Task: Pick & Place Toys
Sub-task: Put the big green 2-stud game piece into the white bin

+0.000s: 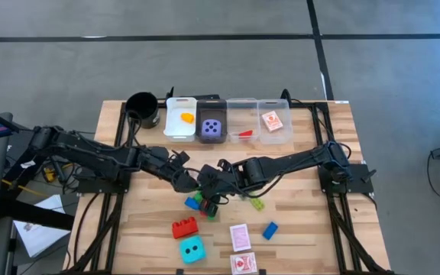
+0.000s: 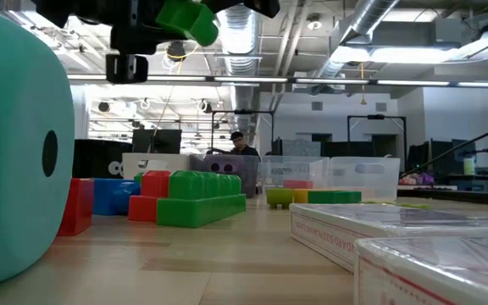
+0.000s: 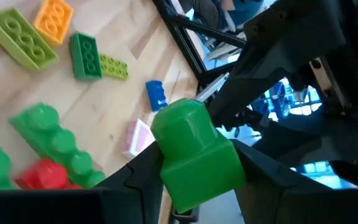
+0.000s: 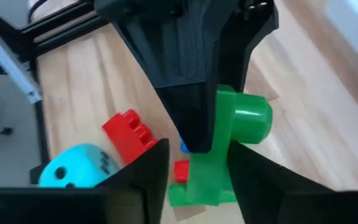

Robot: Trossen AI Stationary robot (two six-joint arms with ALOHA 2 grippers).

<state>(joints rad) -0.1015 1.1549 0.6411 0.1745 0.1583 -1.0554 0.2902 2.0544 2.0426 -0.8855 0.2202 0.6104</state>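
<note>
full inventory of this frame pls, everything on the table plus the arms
green brick: 1, green, in the air between both grippers
red brick: 1, red, near edge, beside the cyan die
blue brick: 1, blue, right of the cards
brick cluster: count unclear, green, blue, red, under the grippers
lime bricks: 2, yellow-green, mid-table
cyan die: 1, cyan, near edge
cards: 2 loose, red-white, near edge
bins: 4 in a row, far edge, holding an orange brick, purple die, red piece, one card
cup: 1, black, left of the bins
left gripper: clamped on the green brick
right gripper: at the same brick
</note>
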